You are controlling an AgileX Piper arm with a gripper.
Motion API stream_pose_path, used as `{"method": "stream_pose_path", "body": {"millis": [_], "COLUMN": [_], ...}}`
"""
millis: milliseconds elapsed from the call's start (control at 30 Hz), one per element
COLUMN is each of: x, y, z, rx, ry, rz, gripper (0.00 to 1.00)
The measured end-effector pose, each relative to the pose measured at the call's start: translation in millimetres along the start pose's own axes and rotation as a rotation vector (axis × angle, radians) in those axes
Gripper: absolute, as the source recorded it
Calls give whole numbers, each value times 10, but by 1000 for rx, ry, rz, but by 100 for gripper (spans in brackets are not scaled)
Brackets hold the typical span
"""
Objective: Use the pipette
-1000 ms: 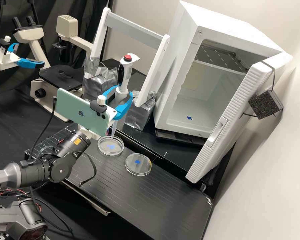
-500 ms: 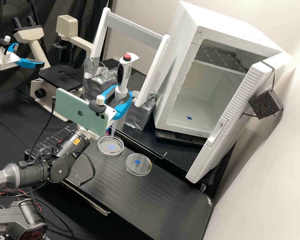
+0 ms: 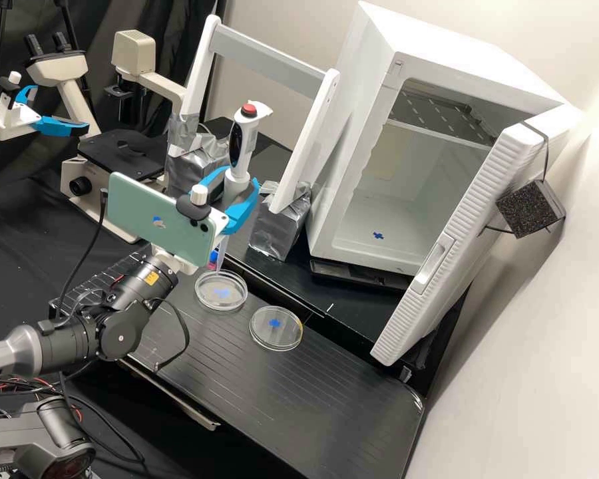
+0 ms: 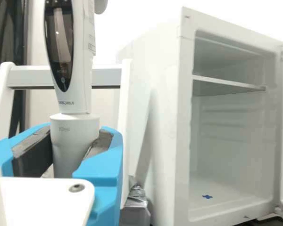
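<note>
Landmark for all places: the first petri dish (image 3: 221, 309), on the dark bench panel (image 3: 326, 392).

Progress: the electronic pipette (image 3: 245, 143) is in hand, nearly upright above the first petri dish. Its pale tip (image 3: 219, 256) is at that dish's far rim; contact cannot be confirmed. The gripper (image 3: 241, 176) is above the same dish, its jaws parted only by the width of the pipette's collar (image 4: 74, 134) and closed around it from both sides.

Picking up is judged complete, and positioning at the dish likewise. No liquid can be made out in the tip or the dish, so whether anything has been drawn or dispensed cannot be told. Judged outstanding: only setting the pipette down. The second dish is just beside the landmark; the white frame stand (image 3: 273, 64) is behind it. The door (image 3: 472, 199) of the white cabinet (image 3: 466, 50), beyond the landmark, is open.

Markings: small lettering is present on the pipette's body and collar; a maker's mark is on the green phone (image 3: 130, 203), beside and above the landmark. Wording not transcribed.
</note>
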Motion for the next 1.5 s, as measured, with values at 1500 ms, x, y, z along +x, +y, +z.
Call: {"method": "stream_pose_path", "body": {"millis": [1500], "x": [2226], "y": [-304], "z": [-1183], "rx": [-93], "ry": [-97], "rz": [-255], "gripper": [0]}}
